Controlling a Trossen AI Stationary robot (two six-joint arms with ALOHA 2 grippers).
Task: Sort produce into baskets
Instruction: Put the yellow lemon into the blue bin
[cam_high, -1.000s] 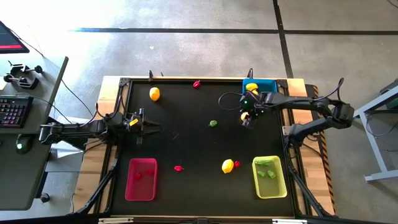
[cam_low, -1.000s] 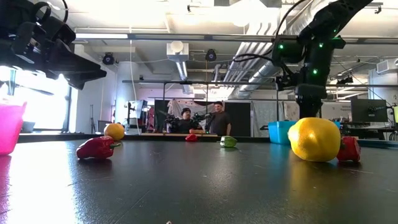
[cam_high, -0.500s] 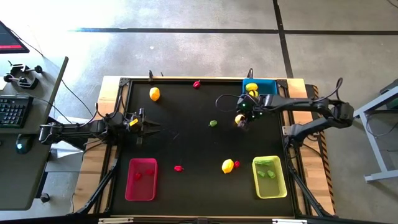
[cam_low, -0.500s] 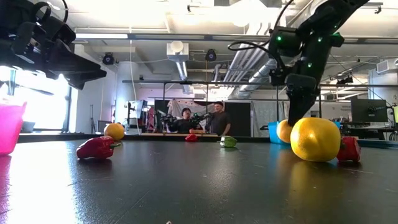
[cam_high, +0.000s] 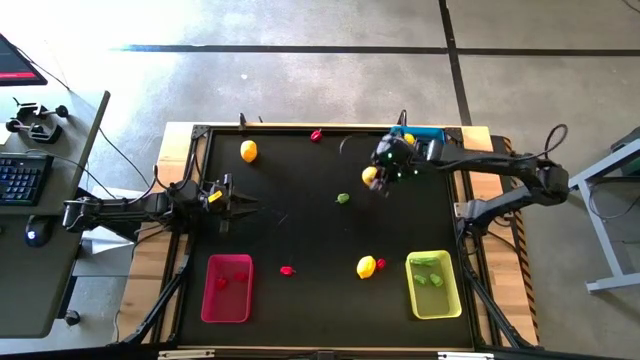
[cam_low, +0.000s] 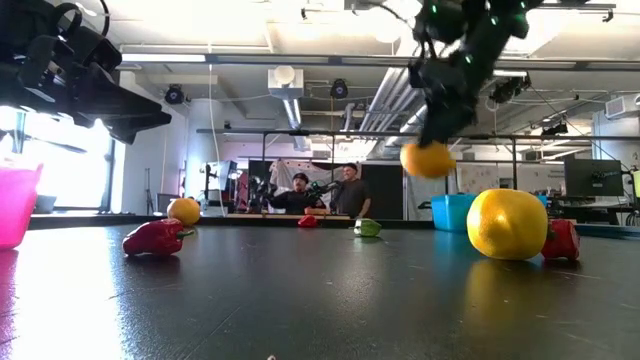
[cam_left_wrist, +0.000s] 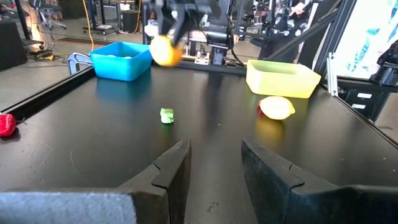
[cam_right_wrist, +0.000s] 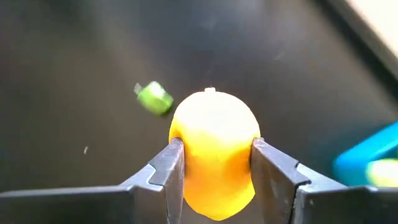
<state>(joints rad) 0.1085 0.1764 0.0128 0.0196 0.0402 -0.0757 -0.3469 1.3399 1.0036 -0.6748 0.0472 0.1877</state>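
From above, the right gripper (cam_high: 374, 180) has lifted a yellow lemon (cam_high: 369, 175) and moved it away from the spot near the blue basket (cam_high: 428, 133), out over the black table (cam_high: 300, 210). A moment ago the lemon was lower down and closer to that basket. So the pick-up is done, and I think the lemon still has to be carried to a basket. The left gripper (cam_high: 240, 205) waits at the left side of the table. The pink basket (cam_high: 226, 288) and the yellow-green basket (cam_high: 434, 285) sit at the near edge. 1 more lemon (cam_high: 366, 266) lies beside the yellow-green basket, and 1 green bit (cam_high: 343, 198) lies just beside the held lemon.

From table height, the held lemon (cam_low: 427, 159) hangs in the air, well above the table. Before, it was down low.

In the left wrist view, the left gripper's fingers (cam_left_wrist: 171, 171) stand apart with nothing between them.

In the right wrist view, the 2 fingers (cam_right_wrist: 169, 168) are clamped on the lemon (cam_right_wrist: 214, 149), 1 on each side. The green bit (cam_right_wrist: 153, 98) lies on the table below.
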